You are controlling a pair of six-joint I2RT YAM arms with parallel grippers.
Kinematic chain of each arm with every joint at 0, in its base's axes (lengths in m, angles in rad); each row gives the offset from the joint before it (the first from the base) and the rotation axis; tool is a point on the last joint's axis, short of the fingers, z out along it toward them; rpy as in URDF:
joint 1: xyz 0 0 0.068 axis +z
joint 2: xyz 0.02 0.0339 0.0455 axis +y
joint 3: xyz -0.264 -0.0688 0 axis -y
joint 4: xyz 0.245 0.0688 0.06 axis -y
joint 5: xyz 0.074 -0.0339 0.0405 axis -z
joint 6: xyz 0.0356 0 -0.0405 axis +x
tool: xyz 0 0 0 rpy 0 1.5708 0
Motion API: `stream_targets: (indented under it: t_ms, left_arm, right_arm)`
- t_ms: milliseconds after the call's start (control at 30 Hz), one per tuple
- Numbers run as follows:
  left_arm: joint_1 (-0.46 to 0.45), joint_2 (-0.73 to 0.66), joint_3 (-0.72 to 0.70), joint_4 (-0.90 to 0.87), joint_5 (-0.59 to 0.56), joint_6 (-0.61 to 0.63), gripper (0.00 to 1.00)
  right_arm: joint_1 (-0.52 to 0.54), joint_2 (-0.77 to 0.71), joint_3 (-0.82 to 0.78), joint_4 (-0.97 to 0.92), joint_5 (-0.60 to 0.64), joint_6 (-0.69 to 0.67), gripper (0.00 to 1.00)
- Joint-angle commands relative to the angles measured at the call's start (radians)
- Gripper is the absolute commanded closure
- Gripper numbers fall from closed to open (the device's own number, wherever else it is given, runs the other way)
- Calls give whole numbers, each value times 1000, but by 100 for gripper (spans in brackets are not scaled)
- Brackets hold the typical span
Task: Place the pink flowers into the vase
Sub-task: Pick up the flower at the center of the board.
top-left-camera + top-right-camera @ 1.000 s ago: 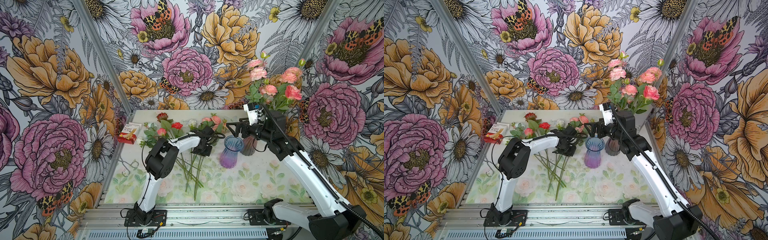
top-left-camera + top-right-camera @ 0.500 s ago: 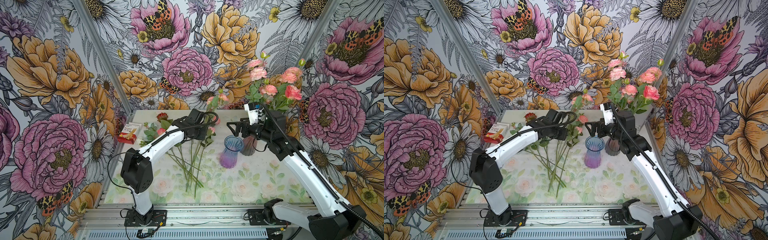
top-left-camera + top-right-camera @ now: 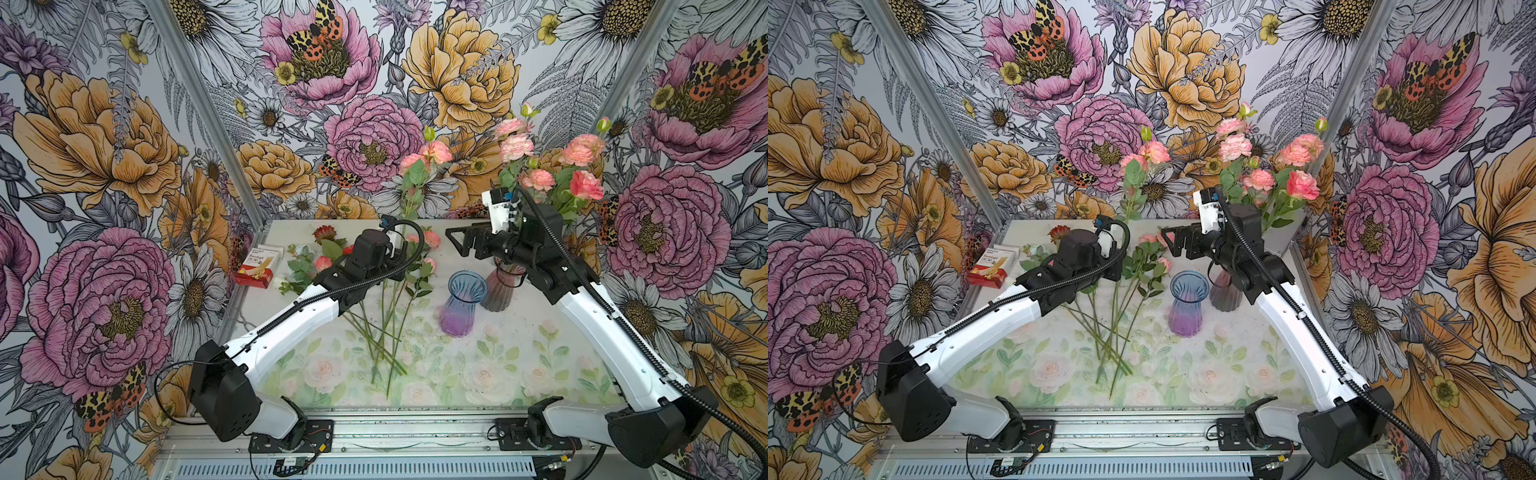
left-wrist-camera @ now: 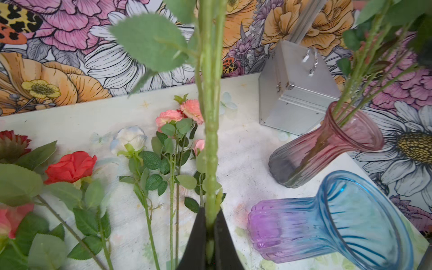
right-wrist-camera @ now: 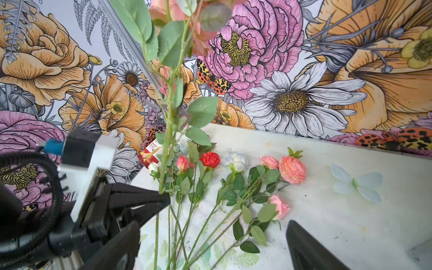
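Note:
My left gripper (image 4: 210, 210) is shut on the green stem (image 4: 210, 140) of a pink flower spray. The spray stands upright above the table, with its blooms (image 3: 432, 153) high against the back wall. More pink flowers (image 5: 292, 169) lie on the table among other stems. A ribbed pink vase (image 3: 503, 286) at the back right holds several pink flowers (image 3: 540, 166). A blue-purple vase (image 3: 463, 305) stands empty beside it. In both top views my right gripper (image 3: 461, 241) hovers open beside the pink vase, facing the held spray, with nothing between its fingers (image 5: 308, 247).
A red rose (image 4: 70, 167), a dark-red flower (image 3: 324, 232) and a white rose (image 4: 131, 138) lie among the stems. A red-and-white box (image 3: 259, 266) sits at the back left edge. A metal case (image 4: 294, 93) stands in the back right corner. Walls enclose three sides.
My left gripper has lifted a pink spray off the table and raised it upright towards the right gripper. The right arm has barely moved.

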Motion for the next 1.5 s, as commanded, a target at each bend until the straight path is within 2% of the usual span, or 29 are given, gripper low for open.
stream_targets:
  t_ms: [0,300,633,800,967,1067,1167,1233,1333,1400,1467]
  left_arm:
    - [-32,-64,-56,215,-14,4,97]
    - [-85,-71,-79,301,15,-32,97]
    - [-103,-20,-22,310,33,-54,97]
    - [-126,-11,-8,310,21,-50,97]
    - [-137,-16,-4,310,12,-48,96]
    - [-139,-22,-6,309,16,-46,96]
    - [-140,-27,-12,309,14,-44,96]
    - [-140,-31,-16,306,7,-42,91]
    - [-140,-41,-18,297,4,-35,75]
    - [-138,-50,-20,288,7,-30,58]
    - [-136,-60,-22,280,4,-27,50]
  right_arm:
    - [13,36,50,33,-18,46,8]
    - [73,76,60,96,-40,83,29]
    - [115,85,61,126,-47,81,31]
    - [133,112,82,135,-55,86,34]
    - [144,135,100,143,-46,84,43]
    - [145,152,114,147,-46,88,54]
    - [150,166,132,153,-52,95,76]
    - [157,171,139,153,-53,95,86]
    - [160,173,139,153,-49,92,96]
    - [162,170,134,153,-44,89,100]
    - [163,168,130,155,-38,87,100]
